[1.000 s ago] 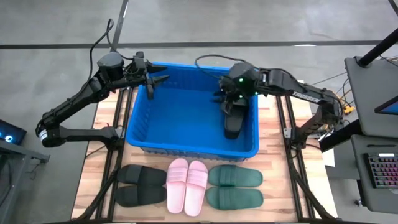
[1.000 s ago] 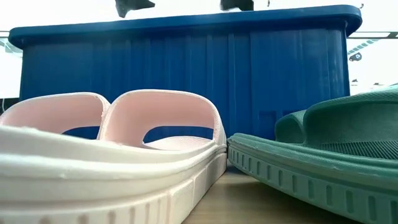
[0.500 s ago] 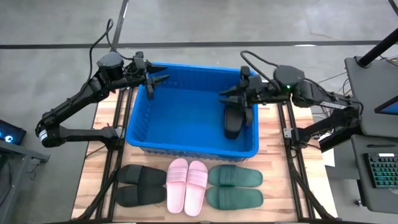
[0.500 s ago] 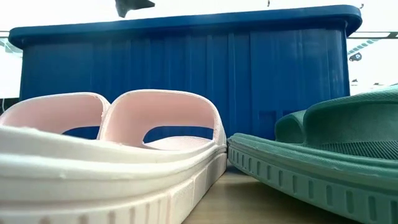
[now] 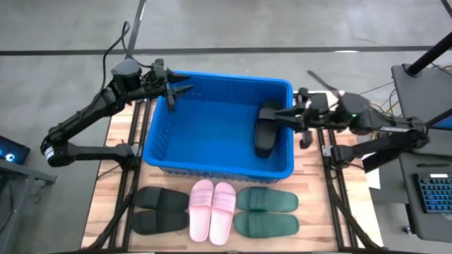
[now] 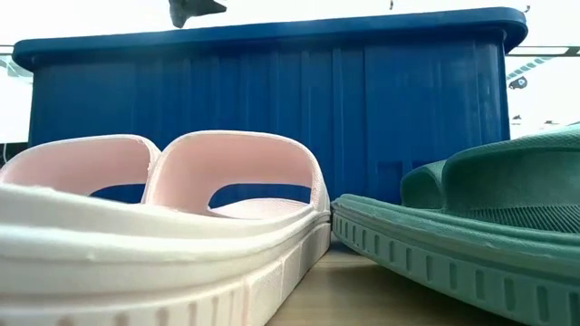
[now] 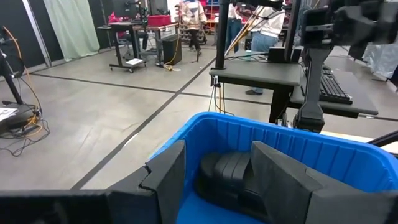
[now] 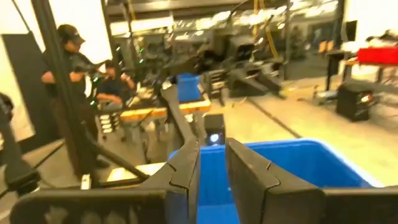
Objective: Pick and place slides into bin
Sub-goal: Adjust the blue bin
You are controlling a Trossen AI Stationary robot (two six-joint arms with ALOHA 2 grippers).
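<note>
Over the bin's (image 5: pixel 212 127) right rim, the right gripper (image 5: pixel 286 115) hangs with fingers nearly together, holding nothing, just beside a black slide (image 5: pixel 265 130) lying inside.

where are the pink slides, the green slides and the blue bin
pink slides (image 5: pixel 212 211), high view, between the two straps
green slides (image 5: pixel 267 200), high view, upper sandal's strap
blue bin (image 5: pixel 219 169), high view, near rim

The bin (image 5: pixel 212 120) was bright blue plastic, faintly glossy, its walls ribbed. The pink slides (image 5: pixel 212 210) and green slides (image 5: pixel 267 212) looked like matt moulded rubber (the green sole edge ridged). The worktop (image 5: pixel 318 204) showed pale wood grain, and the floor (image 5: pixel 226 25) looked like smooth grey concrete.
</note>
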